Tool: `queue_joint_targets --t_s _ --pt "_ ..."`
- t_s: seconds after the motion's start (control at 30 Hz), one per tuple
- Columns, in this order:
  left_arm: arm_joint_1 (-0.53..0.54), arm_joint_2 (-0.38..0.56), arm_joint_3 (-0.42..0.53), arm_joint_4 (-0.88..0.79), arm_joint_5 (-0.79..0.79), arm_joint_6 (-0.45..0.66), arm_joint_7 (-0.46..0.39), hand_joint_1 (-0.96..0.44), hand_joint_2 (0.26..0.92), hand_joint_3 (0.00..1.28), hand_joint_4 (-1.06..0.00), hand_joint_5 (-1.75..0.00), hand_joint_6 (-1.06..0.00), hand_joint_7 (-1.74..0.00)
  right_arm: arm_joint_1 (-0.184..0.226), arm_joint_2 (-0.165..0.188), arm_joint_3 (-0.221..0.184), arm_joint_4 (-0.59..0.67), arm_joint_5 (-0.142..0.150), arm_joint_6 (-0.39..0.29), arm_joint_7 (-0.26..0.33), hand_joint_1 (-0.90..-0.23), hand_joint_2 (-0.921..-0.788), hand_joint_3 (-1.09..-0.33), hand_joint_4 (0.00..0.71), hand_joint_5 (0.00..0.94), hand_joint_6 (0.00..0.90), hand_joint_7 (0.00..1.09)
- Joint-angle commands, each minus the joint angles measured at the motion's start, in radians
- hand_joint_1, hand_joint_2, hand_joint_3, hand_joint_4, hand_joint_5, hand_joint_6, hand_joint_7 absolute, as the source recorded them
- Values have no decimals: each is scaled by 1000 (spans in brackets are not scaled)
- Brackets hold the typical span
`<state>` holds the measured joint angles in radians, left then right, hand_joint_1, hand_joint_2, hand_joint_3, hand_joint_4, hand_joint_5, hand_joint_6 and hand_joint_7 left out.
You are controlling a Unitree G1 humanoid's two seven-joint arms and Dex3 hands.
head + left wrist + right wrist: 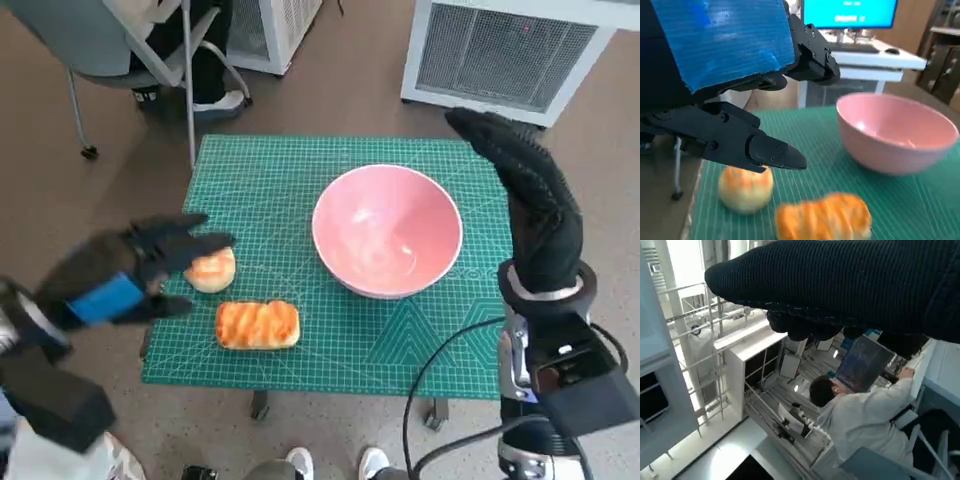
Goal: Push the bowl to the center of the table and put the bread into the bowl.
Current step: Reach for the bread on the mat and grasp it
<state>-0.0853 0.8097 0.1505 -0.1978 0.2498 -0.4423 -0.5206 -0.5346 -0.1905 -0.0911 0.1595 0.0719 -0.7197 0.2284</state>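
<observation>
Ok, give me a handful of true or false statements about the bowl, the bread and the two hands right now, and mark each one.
1. The pink bowl is empty. True.
2. The round bread roll already lies in the bowl. False: it lies on the green mat, beside the bowl.
3. The left hand is over the round roll with its fingers apart, holding nothing. True.
4. The right hand grips the bowl's rim. False: it is raised beside the bowl, fingers extended, and holds nothing.
5. The long bread lies nearer the robot than the round roll. True.
</observation>
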Motion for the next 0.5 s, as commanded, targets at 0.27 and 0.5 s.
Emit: queue_joint_targets --t_s 0.27,0.5 --pt "144 -84 -50 -291 231 262 1 -360 905 1 -386 0 -440 -28 40 3 17 -8 3 38 -2 -541 -921 -737 365 6 -1 767" --pt "164 -136 -125 -379 375 418 -40 -388 901 0 -368 0 -426 -8 41 5 18 4 6 29 -2 -539 -921 -739 359 3 -1 741"
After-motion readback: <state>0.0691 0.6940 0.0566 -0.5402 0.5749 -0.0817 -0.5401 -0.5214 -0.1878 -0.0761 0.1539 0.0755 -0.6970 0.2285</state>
